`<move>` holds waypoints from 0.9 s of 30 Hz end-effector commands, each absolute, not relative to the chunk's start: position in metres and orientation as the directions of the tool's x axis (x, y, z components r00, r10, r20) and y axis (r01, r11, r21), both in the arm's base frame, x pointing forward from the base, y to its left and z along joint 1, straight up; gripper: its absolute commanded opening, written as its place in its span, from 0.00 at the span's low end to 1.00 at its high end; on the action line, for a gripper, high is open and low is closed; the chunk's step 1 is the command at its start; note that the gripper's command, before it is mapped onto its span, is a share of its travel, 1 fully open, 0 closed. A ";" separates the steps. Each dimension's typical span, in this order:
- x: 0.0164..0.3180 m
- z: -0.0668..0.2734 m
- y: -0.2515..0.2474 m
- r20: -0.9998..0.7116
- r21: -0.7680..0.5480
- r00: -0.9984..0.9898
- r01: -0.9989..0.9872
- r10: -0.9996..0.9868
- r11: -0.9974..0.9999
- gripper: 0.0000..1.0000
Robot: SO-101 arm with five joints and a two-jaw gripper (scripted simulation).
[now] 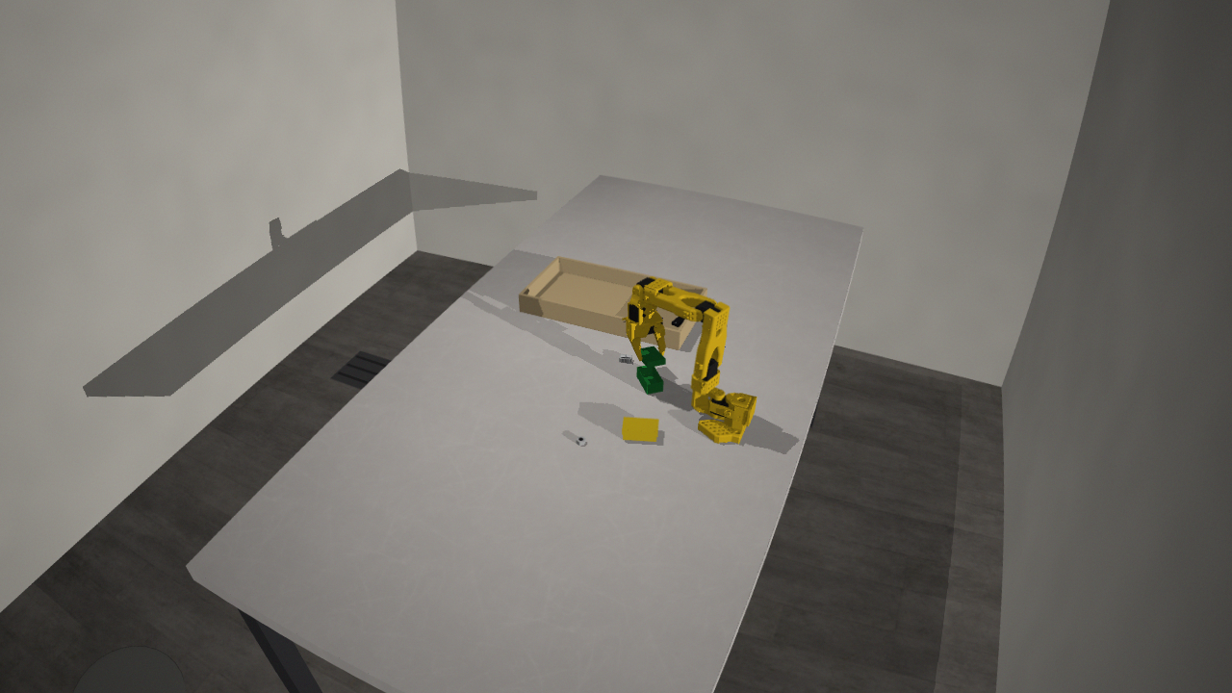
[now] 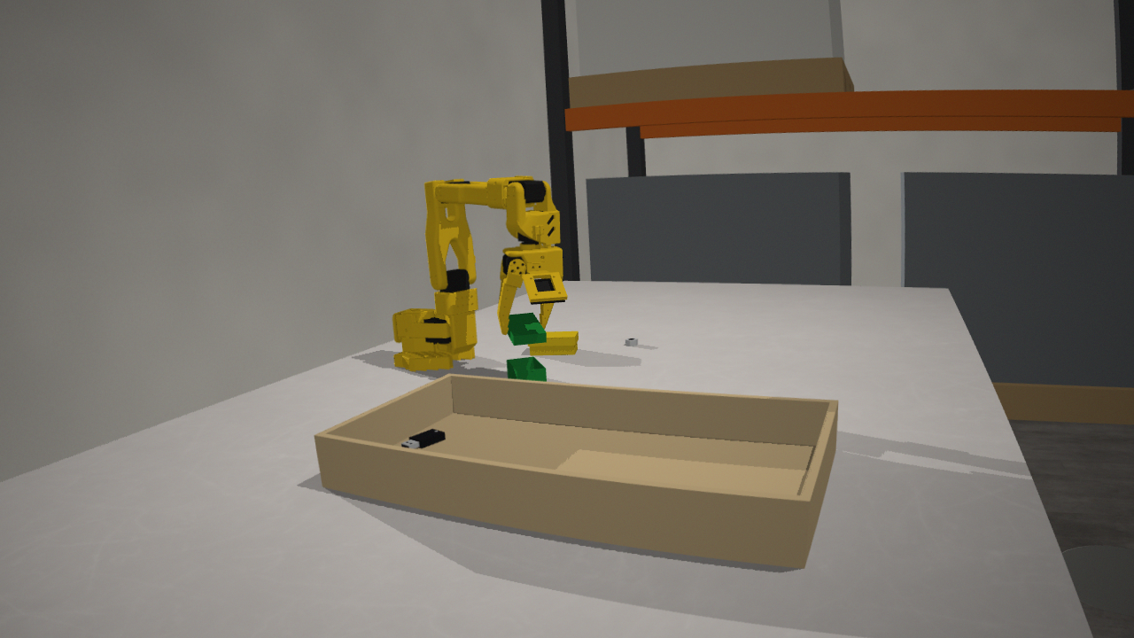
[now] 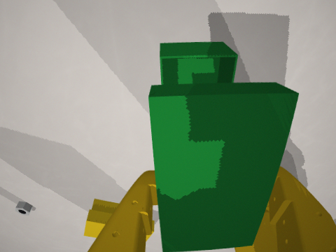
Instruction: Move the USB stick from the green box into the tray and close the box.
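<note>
My gripper (image 1: pixel 651 352) (image 2: pixel 524 327) (image 3: pixel 213 210) is shut on the green lid (image 1: pixel 654 356) (image 2: pixel 527 331) (image 3: pixel 224 157), with its closed face up. The lid hangs above the green base (image 1: pixel 650 380) (image 2: pixel 526 370) (image 3: pixel 197 49), apart from it. The base stands open side up on the table; in the wrist view the lid hides its nearer part, and the part of the inside that shows is empty. The black USB stick (image 1: pixel 678 320) (image 2: pixel 429 439) lies in one end of the wooden tray (image 1: pixel 568 315) (image 2: pixel 555 492).
A yellow box (image 1: pixel 640 428) (image 2: pixel 555 342) (image 3: pixel 94 228) stands on the table near the arm's base. A metal nut (image 1: pixel 581 441) (image 2: pixel 631 341) (image 3: pixel 24 207) lies beyond it. A small metallic thing (image 1: pixel 626 358) lies beside the green base, near the tray's wall.
</note>
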State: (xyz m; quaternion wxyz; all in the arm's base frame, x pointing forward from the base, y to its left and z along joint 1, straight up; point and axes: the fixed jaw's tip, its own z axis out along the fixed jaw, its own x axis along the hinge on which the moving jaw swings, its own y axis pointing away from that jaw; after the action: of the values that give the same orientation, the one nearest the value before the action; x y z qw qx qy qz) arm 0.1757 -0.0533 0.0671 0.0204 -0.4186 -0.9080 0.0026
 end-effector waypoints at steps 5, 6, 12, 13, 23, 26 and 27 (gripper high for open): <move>0.179 0.072 -0.056 0.000 0.000 -0.652 0.758 0.758 0.652 0.21; 0.179 0.072 -0.056 0.000 0.000 -0.652 0.758 0.758 0.652 0.21; 0.179 0.071 -0.056 0.000 0.000 -0.652 0.758 0.758 0.652 0.21; 0.179 0.071 -0.056 0.000 0.000 -0.652 0.758 0.758 0.652 0.21; 0.179 0.067 -0.056 0.000 0.000 -0.652 0.758 0.758 0.652 0.21; 0.180 0.065 -0.056 0.000 0.000 -0.652 0.758 0.758 0.652 0.21; 0.180 0.064 -0.056 0.000 0.000 -0.652 0.758 0.758 0.652 0.21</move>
State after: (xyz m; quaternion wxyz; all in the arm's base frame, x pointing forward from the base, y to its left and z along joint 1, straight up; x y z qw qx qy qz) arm 0.1763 -0.0535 0.0621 0.0174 -0.4186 -0.9080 0.0023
